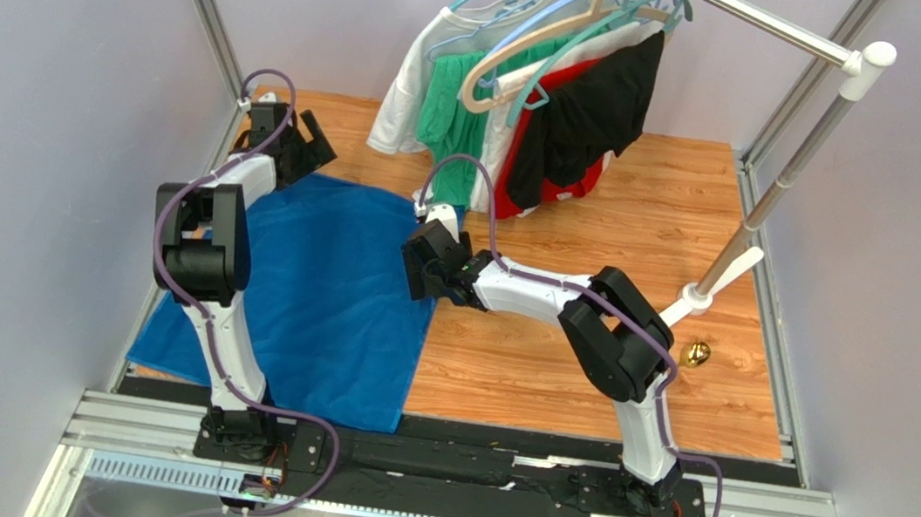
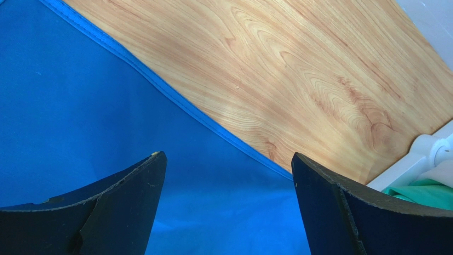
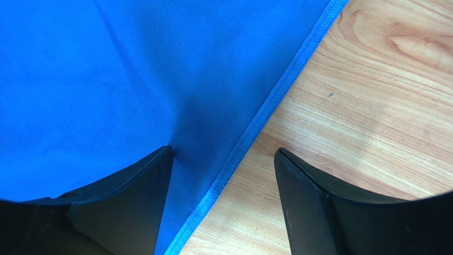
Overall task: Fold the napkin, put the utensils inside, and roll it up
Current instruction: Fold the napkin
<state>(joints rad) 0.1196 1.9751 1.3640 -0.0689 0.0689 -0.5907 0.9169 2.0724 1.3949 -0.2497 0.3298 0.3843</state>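
Top external: left pincer, right pincer reach forward, low over napkin, spread, empty.

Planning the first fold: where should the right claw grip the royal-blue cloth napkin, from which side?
Probably the stitched right hem of the royal-blue cloth napkin, approached from the wooden table side: it lies flat, so only that edge offers a lip, and the open right claw straddles it.
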